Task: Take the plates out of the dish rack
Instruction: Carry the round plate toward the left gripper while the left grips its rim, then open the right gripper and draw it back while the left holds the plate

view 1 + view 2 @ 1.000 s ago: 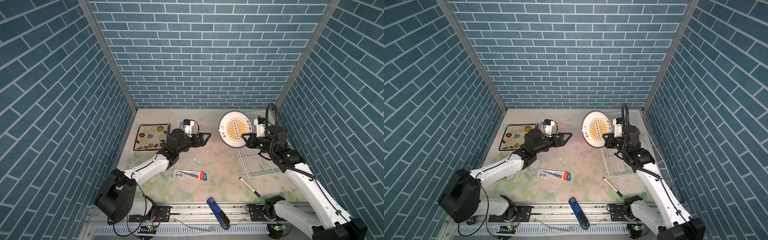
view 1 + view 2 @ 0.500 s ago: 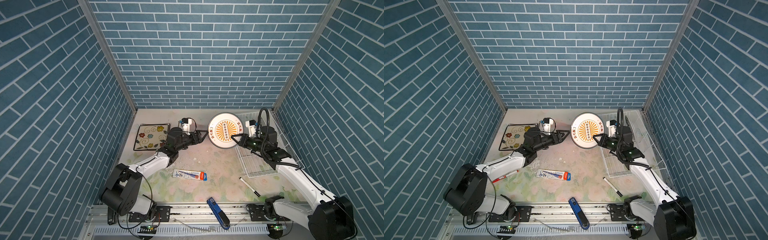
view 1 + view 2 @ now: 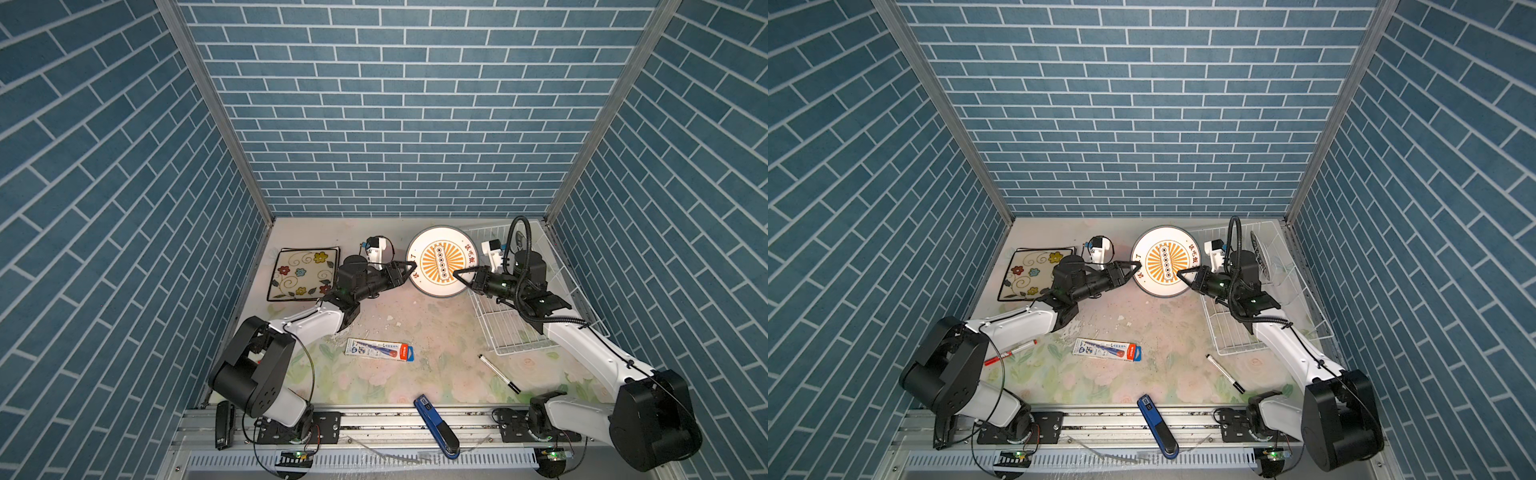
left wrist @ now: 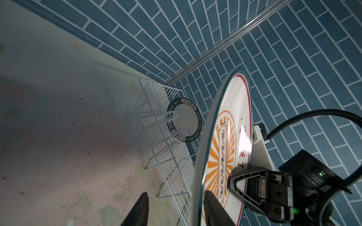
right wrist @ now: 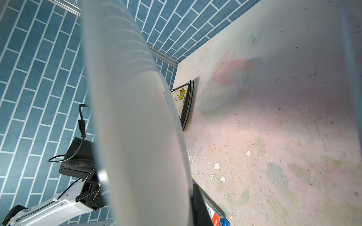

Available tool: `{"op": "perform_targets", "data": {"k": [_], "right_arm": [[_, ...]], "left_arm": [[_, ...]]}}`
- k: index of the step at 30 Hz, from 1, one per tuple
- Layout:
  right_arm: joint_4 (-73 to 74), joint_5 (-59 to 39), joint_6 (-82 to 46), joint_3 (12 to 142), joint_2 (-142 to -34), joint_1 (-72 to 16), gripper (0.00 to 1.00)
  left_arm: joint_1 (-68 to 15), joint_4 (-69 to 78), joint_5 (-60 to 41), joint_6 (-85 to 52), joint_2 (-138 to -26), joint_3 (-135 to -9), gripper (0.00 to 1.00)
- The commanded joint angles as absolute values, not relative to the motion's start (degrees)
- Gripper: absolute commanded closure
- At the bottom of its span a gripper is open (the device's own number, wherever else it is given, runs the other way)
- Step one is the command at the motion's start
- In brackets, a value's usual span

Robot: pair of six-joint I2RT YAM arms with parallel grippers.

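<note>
The teal-rimmed plate [image 4: 185,119] standing on edge among the prongs at the far end of the dish rack [image 4: 156,101] carries white letters, of which "HAO WEI" reads clearly, plus a red label with Chinese characters. The sunburst plate [image 3: 440,266] has red Chinese characters around its white border. They are too small to read in both top views. The print on the blue and red carton [image 3: 380,349] lying on the table [image 3: 436,324] is also too small to read.

The sunburst plate is round and white, with a thin red ring, orange rays and a central column of small circles. It is held outside the rack, just beside the rack's left edge, tilted so that its face shows in both top views.

The right gripper [image 3: 457,274] is clamped on the plate's right rim. The left gripper [image 3: 411,266] straddles the opposite rim. Its fingers [image 4: 141,209] are parted, and a gap shows between one of them and the plate's back.

A square plate [image 3: 303,274] painted with flowers and swirls lies flat on the table behind the left arm.
</note>
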State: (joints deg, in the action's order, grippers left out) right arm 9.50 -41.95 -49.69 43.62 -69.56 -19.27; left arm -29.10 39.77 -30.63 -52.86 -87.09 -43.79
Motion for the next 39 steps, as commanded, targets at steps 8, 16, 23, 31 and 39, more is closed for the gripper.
{"op": "perform_targets", "data": {"k": [8, 16, 23, 31, 39], "right_arm": [[15.7, -47.1, -51.5, 42.9, -70.7, -20.1, 1.0], [16.2, -47.7, -51.4, 43.0, -71.2, -20.5, 1.0], [16.6, -48.1, -51.4, 42.9, -71.1, -20.6, 1.0], [15.9, -47.9, -51.1, 43.0, -70.7, -20.6, 0.54], [10.6, -44.3, -49.0, 43.5, -69.5, -20.5, 0.26]], "left_arm": [[-28.9, 41.8, -31.9, -53.0, -87.9, -45.1, 0.7], [-28.8, 41.8, -32.1, -53.4, -88.0, -45.3, 0.8], [-28.9, 41.5, -31.8, -53.6, -87.9, -45.2, 1.0], [-28.0, 42.0, -31.6, -54.4, -87.2, -44.9, 1.0], [-25.0, 44.6, -30.9, -56.9, -86.9, -42.8, 1.0]]}}
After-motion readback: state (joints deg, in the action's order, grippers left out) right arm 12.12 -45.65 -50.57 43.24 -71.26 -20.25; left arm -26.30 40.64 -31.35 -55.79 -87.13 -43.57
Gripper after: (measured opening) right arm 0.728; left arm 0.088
